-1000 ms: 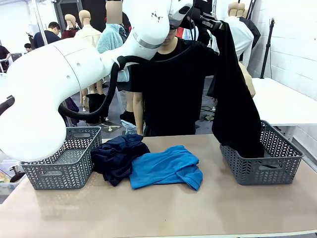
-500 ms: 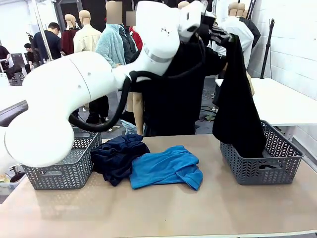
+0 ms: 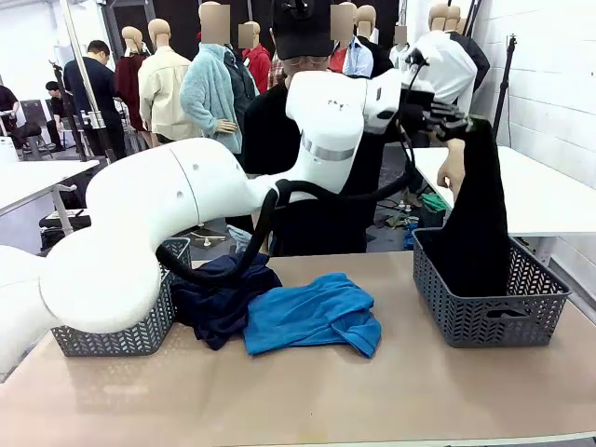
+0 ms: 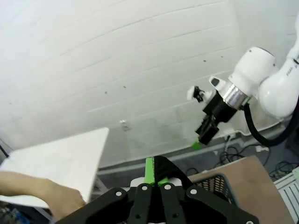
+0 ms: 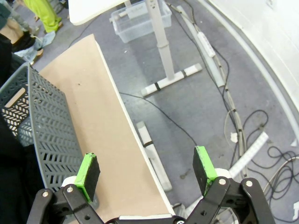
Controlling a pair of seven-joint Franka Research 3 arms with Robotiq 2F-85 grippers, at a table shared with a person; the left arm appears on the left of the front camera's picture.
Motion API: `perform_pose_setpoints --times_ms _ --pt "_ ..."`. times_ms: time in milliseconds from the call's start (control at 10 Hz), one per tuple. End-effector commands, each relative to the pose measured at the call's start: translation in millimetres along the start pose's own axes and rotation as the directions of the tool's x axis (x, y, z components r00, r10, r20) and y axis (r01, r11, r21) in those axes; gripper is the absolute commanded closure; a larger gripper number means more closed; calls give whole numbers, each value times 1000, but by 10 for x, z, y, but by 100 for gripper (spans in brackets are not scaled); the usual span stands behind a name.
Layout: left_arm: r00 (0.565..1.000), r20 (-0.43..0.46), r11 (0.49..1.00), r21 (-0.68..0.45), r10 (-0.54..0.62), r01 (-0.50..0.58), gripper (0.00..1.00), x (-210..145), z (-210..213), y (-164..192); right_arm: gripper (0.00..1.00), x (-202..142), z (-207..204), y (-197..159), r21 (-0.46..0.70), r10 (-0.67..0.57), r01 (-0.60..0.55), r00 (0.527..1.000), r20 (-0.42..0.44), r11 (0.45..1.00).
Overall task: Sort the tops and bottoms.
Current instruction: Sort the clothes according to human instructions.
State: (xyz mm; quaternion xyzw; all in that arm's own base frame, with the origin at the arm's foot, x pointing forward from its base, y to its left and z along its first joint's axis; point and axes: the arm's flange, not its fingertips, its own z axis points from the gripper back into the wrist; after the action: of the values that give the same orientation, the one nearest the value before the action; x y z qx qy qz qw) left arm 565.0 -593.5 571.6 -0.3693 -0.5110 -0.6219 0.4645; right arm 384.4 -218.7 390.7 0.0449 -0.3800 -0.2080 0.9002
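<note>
Front view: left gripper (image 3: 454, 123) is clenching the black garment (image 3: 477, 219), dangling it into the right basket (image 3: 535, 312); next it needs lowering and letting go. Right gripper (image 5: 145, 171) is gaping empty

Three cameras: one fixed across the table, two riding the wrists.

Front view: fixed on the robot's side, a little above the table (image 3: 307, 400), facing across it to the person (image 3: 326, 228) at the far edge. The left arm (image 3: 177, 205) bulks close to the lens at picture left, and the grey basket (image 3: 484, 321) sits right. Left wrist view: up high, sighting along the pinched left gripper (image 4: 155, 164) toward a white brick wall (image 4: 117, 70), with the right arm (image 4: 261, 79) farther off. Right wrist view: near, tilted steeply down between the spread fingers of the right gripper (image 5: 145, 170) onto the table's right end and the cabled floor (image 5: 219, 93). Shared: the basket's rim and the table's right end show in all three. The black garment (image 3: 480, 214) shows in the front view and at the right wrist view's left edge.
</note>
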Motion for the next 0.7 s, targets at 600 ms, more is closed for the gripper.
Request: perform_pose_setpoints --times_ms 600 --pt "976 -105 956 -205 190 -209 100 -903 -1310 923 0 4 20 17 -6 -8 7 1000 -8 1000"
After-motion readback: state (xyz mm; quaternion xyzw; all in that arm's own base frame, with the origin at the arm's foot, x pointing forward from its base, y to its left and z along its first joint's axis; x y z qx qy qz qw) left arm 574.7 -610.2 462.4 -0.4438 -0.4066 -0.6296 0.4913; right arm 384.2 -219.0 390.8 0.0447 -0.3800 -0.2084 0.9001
